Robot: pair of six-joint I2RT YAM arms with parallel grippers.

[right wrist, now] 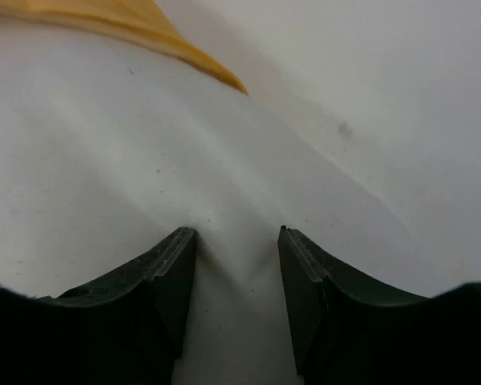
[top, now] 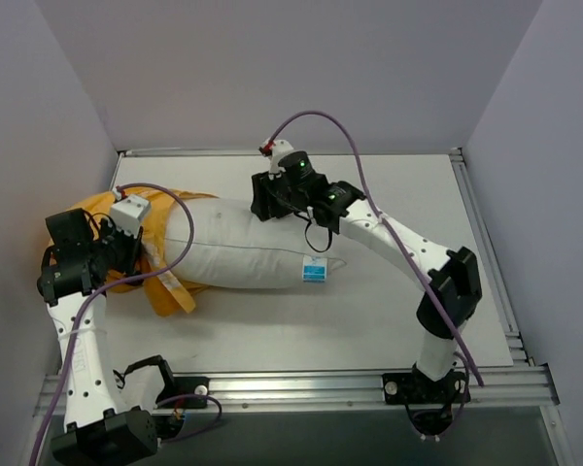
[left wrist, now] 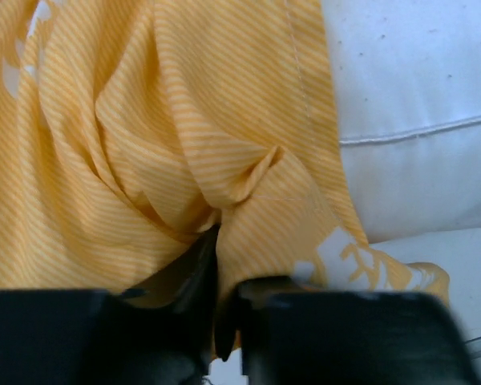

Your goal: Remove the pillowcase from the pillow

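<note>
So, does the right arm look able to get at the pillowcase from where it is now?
Probably yes. The right gripper is moving and closing over the pillow, and the pillowcase edge lies uncovered just ahead of it. Only the left gripper, at the bunched end, crowds that side.

Plump white pillow (top: 248,248) lying flat, stretched left to right, mostly bare, 1 blue-and-white tag (top: 315,270) on its near edge. Striped orange-yellow pillowcase (top: 170,291) crumpled at far left, bunched around that end only.
</note>
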